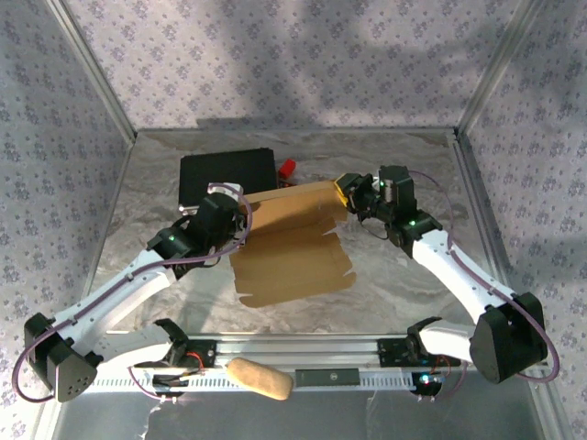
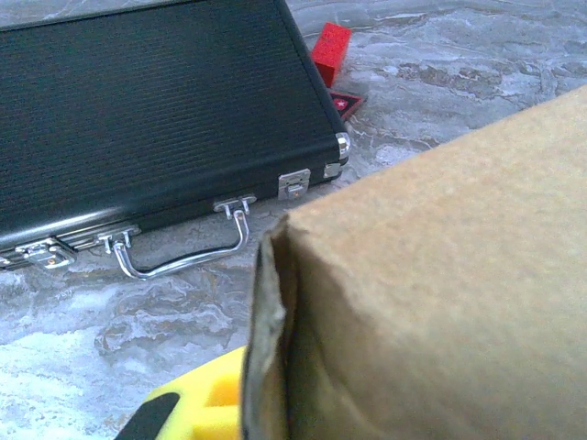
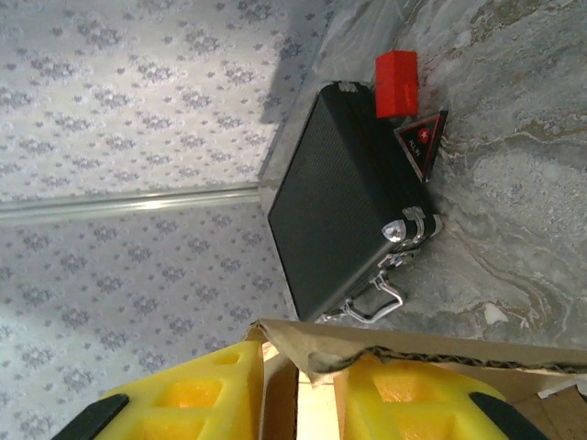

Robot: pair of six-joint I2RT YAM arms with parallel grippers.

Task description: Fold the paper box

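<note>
Left end effector: at the left end of the box's raised rear panel; the wrist view shows one yellow finger just beside the panel's end edge; it is pinching the panel
Black case: flat on the worktop, just beyond the panel's left end and apart from it
Paper box: mid-worktop, between the two arms; base sheet lies flat, rear panel stands up along the far side, near notched flaps not yet raised
Handling, as judged: light, thin corrugated board; stiff across each panel, giving way at the score lines; likely to crease or tear under a hard squeeze; the flat sheet may slide on the glossy surface
Hold points, as judged: panel ends, close to the fold, both ends together so the wall does not twist
Right end effector: at the panel's right end; yellow fingers sit on either side of the cardboard corner, part open, not closed on it
</note>
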